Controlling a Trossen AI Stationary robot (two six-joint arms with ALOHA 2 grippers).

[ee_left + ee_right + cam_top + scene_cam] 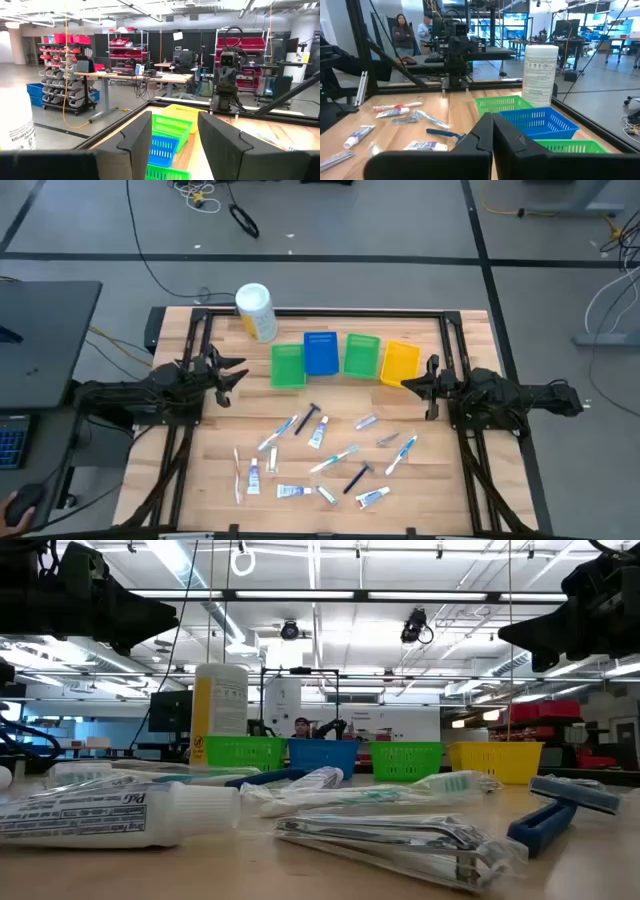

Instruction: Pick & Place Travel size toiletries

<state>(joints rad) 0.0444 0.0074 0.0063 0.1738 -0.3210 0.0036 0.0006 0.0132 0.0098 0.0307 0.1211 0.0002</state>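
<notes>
The travel size toiletries [320, 450] lie scattered on the near half of the wooden table: white toothpaste tubes [110, 815], slim toothbrushes, dark razors [560, 805] and a silvery packet [390, 840]. Several also show in the right wrist view [395, 112]. My left gripper [238, 375] hovers at the table's left side, level with the bins, open [172, 140] and empty. My right gripper [408, 383] hovers at the right side beside the yellow bin, shut [493, 135] and holding nothing. Both are above and beyond the toiletries.
A row of plastic bins stands between the grippers toward the far edge: green [288, 365], blue [320, 352], green [361, 354], yellow [400, 362]. A big white canister with a yellow label [256, 310] stands at the far left. People stand in the room beyond [402, 32].
</notes>
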